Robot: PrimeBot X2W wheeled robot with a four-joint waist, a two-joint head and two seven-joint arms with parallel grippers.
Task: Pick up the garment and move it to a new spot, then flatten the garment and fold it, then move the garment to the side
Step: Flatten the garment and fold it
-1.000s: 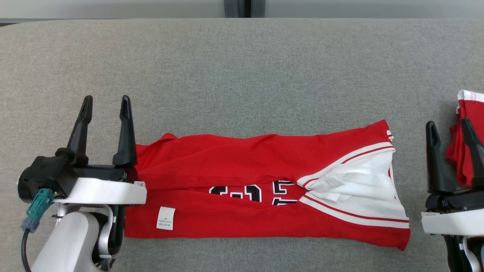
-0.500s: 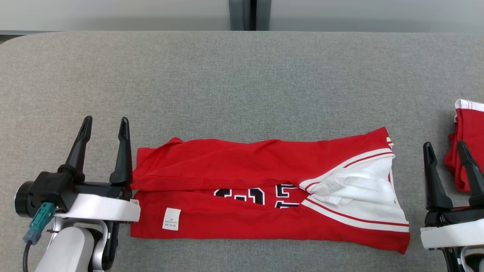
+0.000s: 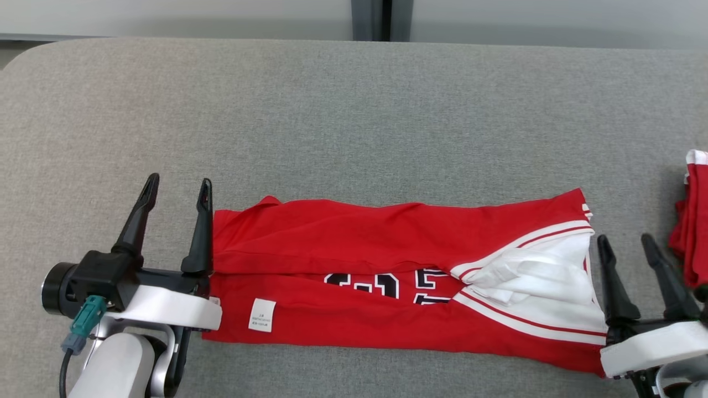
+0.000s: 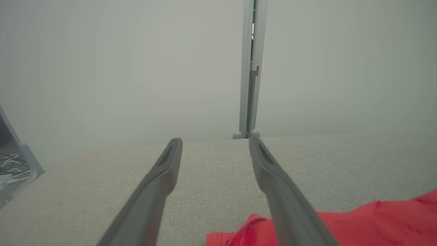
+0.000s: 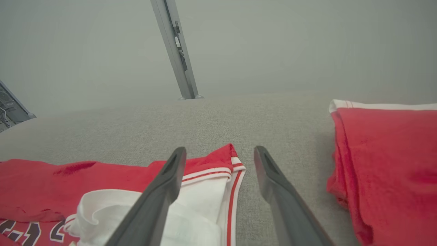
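**Both end effectors open, one at each end of the garment**

Nearest: left end effector [image 3: 180, 179] at near left, right end effector [image 3: 624, 238] at near right, fingers of both pointing to the far side. Both stand wide open with nothing between the fingers. Neither has hold of anything.

Garment [image 3: 359, 243]: red, lying on the grey surface [image 3: 354, 110] as a long band running left to right between the two end effectors. Both long edges are folded in toward the middle. The near fold carries a small white label [image 3: 261, 315] close to its left end. Between the folds, black-and-white lettering [image 3: 387, 282] shows in part. At the right end is a white panel [image 3: 531, 276] with red and white stripes, somewhat rumpled.

Left end effector: its inner finger sits right at the garment's left edge; touching or just beside, cannot tell. Its outer finger is over bare surface. The left wrist view shows the same, with a red corner beside the right-hand finger.

Right end effector: in the right wrist view its left-hand finger lies over the white panel and the other over bare surface just past the garment's right end.

Further right: another red cloth [image 3: 694, 232] with white trim, folded, apart from the garment, cut by the frame edge.

Beyond: bare surface to its far edge, then a pale wall [image 3: 166, 16] with a dark upright post [image 3: 370, 19].
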